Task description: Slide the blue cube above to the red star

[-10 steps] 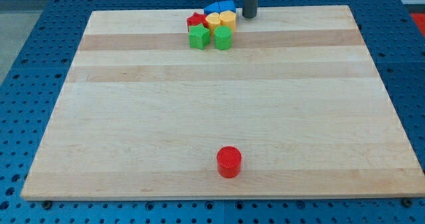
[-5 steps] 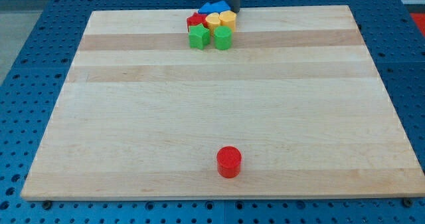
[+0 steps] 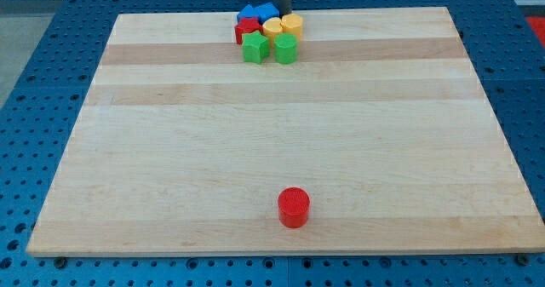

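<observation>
A tight cluster of blocks sits at the top middle of the wooden board [image 3: 281, 134]. The blue cube [image 3: 256, 14] lies at the cluster's top, above and right of the red star [image 3: 245, 28]. My tip [image 3: 282, 13] is a dark rod coming down from the view's top; it stands right against the blue cube's right side, above the yellow blocks. No part of the blue cube is hidden behind the rod.
Two yellow blocks [image 3: 282, 25] sit right of the red star. A green star [image 3: 255, 46] and a green hexagon-like block [image 3: 286, 48] lie just below them. A red cylinder [image 3: 294, 207] stands alone near the board's bottom edge.
My tip has moved left along the board's top edge, from right of the cluster to its top. The blue cube has slid left and now sits above and right of the red star.
</observation>
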Tool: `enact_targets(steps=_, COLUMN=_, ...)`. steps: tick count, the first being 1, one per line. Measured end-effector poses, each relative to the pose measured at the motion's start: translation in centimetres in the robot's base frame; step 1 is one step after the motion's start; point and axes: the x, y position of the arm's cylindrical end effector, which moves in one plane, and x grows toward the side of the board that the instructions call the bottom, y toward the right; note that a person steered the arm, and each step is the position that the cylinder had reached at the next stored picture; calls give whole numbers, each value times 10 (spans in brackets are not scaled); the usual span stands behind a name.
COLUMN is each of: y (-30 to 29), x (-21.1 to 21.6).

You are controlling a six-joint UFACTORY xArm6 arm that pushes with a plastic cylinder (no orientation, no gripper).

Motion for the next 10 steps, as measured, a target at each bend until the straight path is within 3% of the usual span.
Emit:
enact_targets(steps=3, y=-27, x=0)
enact_targets(steps=8, y=-139, x=2)
enact_targets(steps=10, y=-97, x=1)
